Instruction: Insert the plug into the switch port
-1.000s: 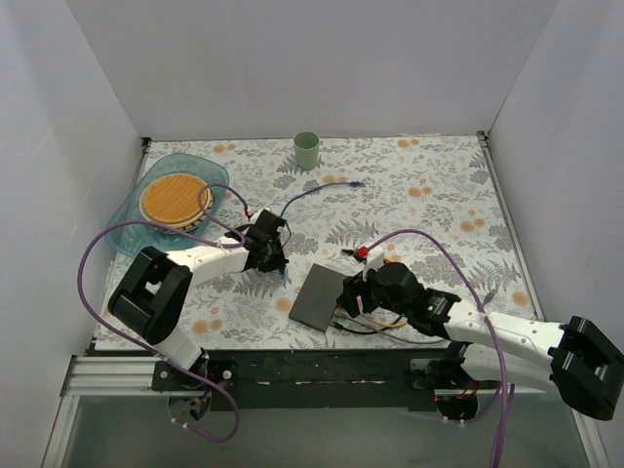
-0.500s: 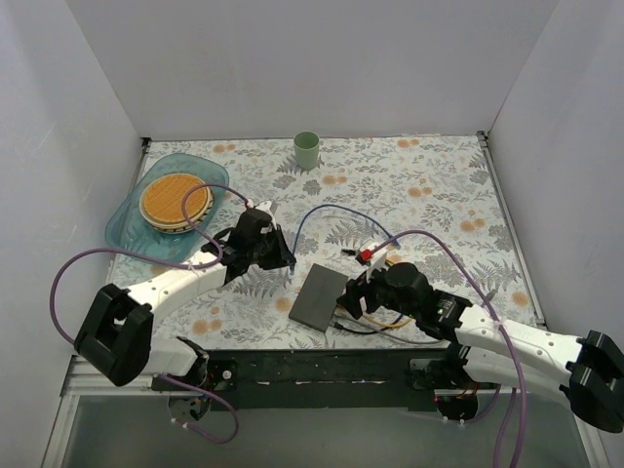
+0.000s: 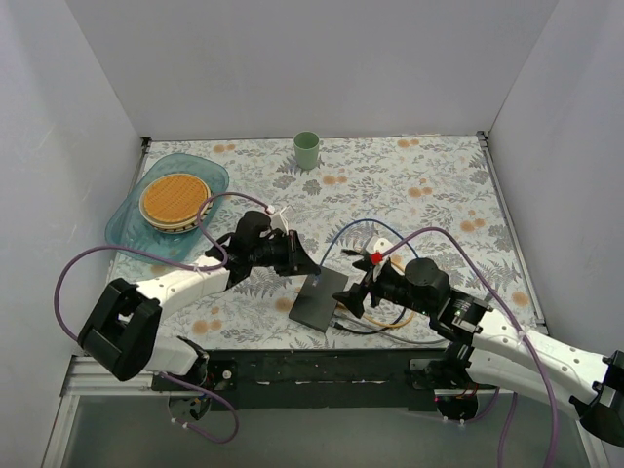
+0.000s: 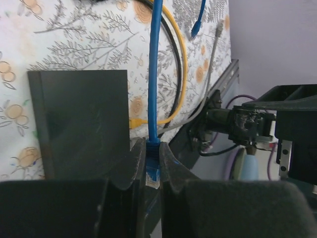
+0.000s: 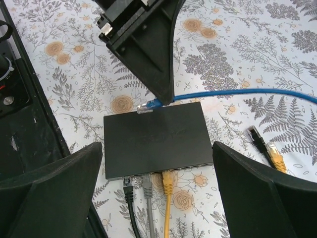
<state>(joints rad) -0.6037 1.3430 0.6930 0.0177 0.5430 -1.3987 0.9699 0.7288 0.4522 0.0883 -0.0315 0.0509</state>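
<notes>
The switch (image 3: pixel 318 298) is a flat dark grey box on the floral cloth. It also shows in the left wrist view (image 4: pixel 84 119) and the right wrist view (image 5: pixel 156 136). My left gripper (image 3: pixel 310 265) is shut on the blue plug (image 4: pixel 152 171), whose blue cable (image 4: pixel 154 74) runs away from it. In the right wrist view the blue plug (image 5: pixel 148 105) hangs just over the switch's far edge. My right gripper (image 5: pixel 157 163) is open and empty, its fingers (image 5: pixel 49 198) wide on either side of the switch's socket edge. Black (image 5: pixel 128 186), grey (image 5: pixel 147 186) and yellow (image 5: pixel 167 181) plugs sit in the sockets.
A green cup (image 3: pixel 307 149) stands at the back. A teal tray (image 3: pixel 125 222) with a wicker plate lies at the back left. Loose black and yellow plugs (image 5: pixel 265 146) lie right of the switch. White walls close three sides.
My left gripper has moved right and up with the blue plug, from left of the switch to over its far edge. The right gripper has risen.
</notes>
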